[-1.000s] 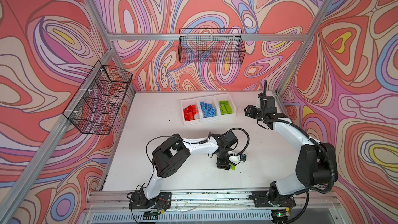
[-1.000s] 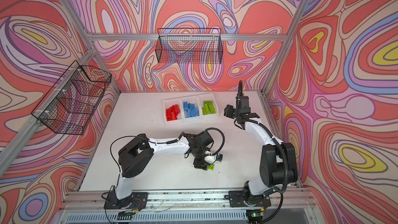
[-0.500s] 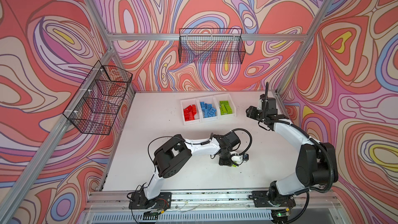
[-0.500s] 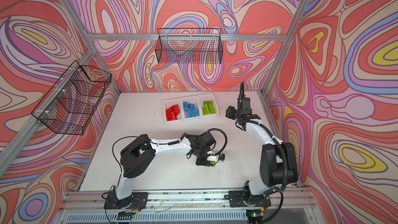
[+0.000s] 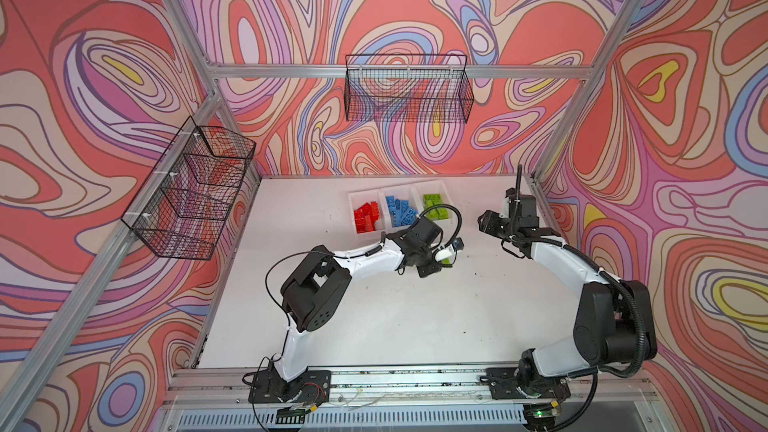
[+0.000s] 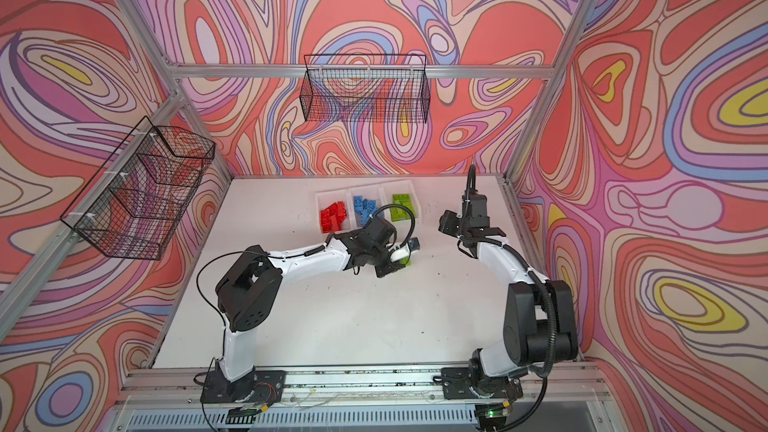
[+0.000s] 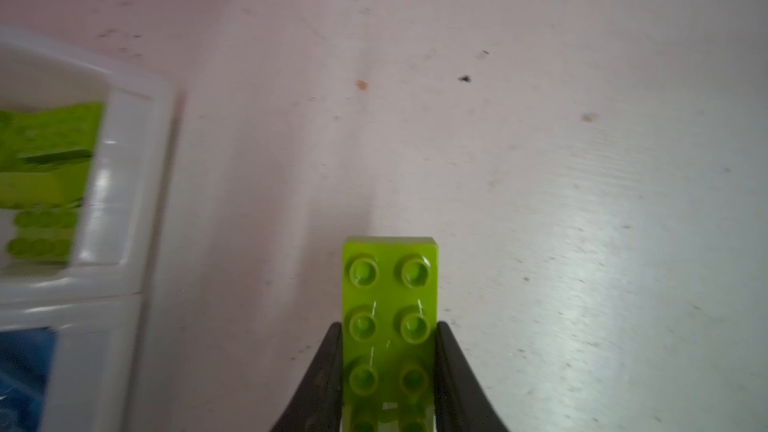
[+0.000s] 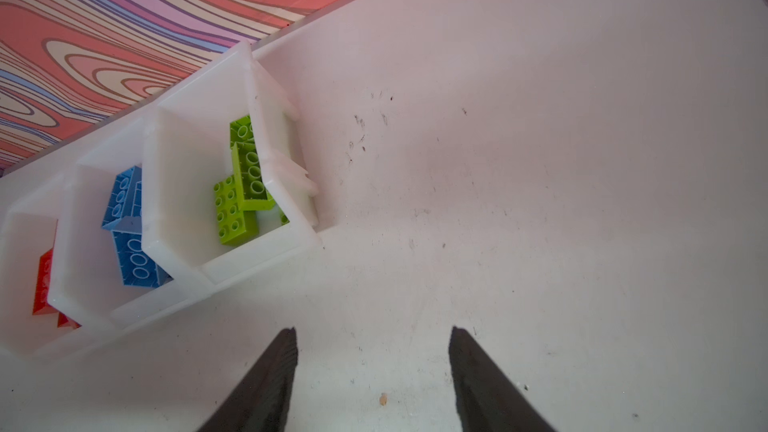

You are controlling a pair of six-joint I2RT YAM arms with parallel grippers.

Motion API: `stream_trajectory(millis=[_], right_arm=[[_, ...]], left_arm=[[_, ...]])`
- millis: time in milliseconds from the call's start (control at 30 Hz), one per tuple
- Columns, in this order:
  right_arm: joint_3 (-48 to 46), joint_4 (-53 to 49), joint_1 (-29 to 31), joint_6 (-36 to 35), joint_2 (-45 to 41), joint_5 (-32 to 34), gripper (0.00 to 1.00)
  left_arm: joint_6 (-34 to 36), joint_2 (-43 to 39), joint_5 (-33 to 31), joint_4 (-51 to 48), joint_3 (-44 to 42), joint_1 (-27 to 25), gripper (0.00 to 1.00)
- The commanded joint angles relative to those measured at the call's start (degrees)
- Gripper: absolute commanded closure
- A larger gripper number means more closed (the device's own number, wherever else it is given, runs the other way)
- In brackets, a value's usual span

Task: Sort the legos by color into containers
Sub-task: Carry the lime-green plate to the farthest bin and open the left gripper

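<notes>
White table [image 5: 374, 326]; left tool [image 7: 389, 326] clamps green lego [image 7: 389, 280], arm [image 5: 365, 259] outstretched

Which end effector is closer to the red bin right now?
Left. The left end effector, shut on a green brick, hangs in front of the green bin, two bins over from the red bin. The right end effector, open, is off the row's green end, farther out.

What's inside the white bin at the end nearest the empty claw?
Only lime green bricks, piled loosely in the end bin. The top bricks and the bin's wall cover others, so no exact count.
</notes>
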Motion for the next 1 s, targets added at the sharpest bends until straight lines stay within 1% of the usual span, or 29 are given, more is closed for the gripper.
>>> stream_trajectory(millis=[0, 67, 167, 300, 367, 433, 467, 500, 533, 600, 633, 667, 767, 900, 967], right_arm=[[-1.8, 1.9, -0.3, 1.5, -1.7, -1.5, 0.38], [-2.5, 2.7, -0.3, 2.2, -1.7, -2.3, 0.38], [-3.4, 3.9, -0.3, 3.4, -1.9, -4.1, 0.39], [-4.9, 5.4, -0.3, 5.0, -2.2, -5.7, 0.39], [-5.8, 6.0, -0.3, 5.7, -2.8, -6.1, 0.39], [-6.4, 6.4, -0.3, 6.2, -3.3, -6.6, 0.39], [-6.5, 6.3, -0.3, 6.2, -3.4, -6.7, 0.39], [-6.6, 6.0, -0.3, 6.1, -3.8, -6.7, 0.39], [-6.6, 5.6, -0.3, 6.0, -4.1, -6.5, 0.39], [-6.6, 5.0, -0.3, 5.6, -4.6, -6.1, 0.38], [-6.6, 4.8, -0.3, 5.3, -4.6, -5.9, 0.38], [-6.6, 4.6, -0.3, 5.3, -4.6, -5.8, 0.38], [-6.6, 4.5, -0.3, 5.0, -4.1, -5.6, 0.38], [-6.9, 6.4, -0.3, 4.4, -3.7, -4.6, 0.38], [-6.8, 7.7, -0.3, 3.9, -3.7, -2.7, 0.37]], left_arm=[[-3.9, 1.3, -3.2, 5.5, 6.3, 2.4, 0.77], [-4.0, 3.9, -3.7, 5.9, 10.7, 4.2, 0.77], [-6.8, 8.7, -3.8, 8.0, 17.3, 7.0, 0.77], [-8.0, 16.3, -8.3, 10.7, 26.1, 8.1, 0.71], [-9.2, 20.3, -9.8, 10.4, 31.1, 8.2, 0.63], [-10.7, 24.2, -11.9, 10.1, 36.4, 8.3, 0.47], [-11.3, 25.3, -13.0, 10.1, 38.0, 8.3, 0.41], [-12.2, 26.2, -13.9, 10.4, 39.4, 8.3, 0.32], [-12.9, 26.3, -14.2, 10.9, 39.9, 8.4, 0.26], [-13.7, 25.1, -14.1, 13.0, 38.8, 8.4, 0.16], [-13.9, 23.9, -14.3, 14.3, 37.6, 8.4, 0.07], [-13.9, 22.6, -14.7, 15.6, 36.3, 8.4, 0.00], [-14.2, 16.2, -16.1, 21.0, 29.0, 9.0, 0.00], [-16.7, 4.1, -17.9, 29.2, 14.2, 11.4, 0.00], [-18.2, -2.0, -19.2, 31.9, 6.9, 13.1, 0.00]])
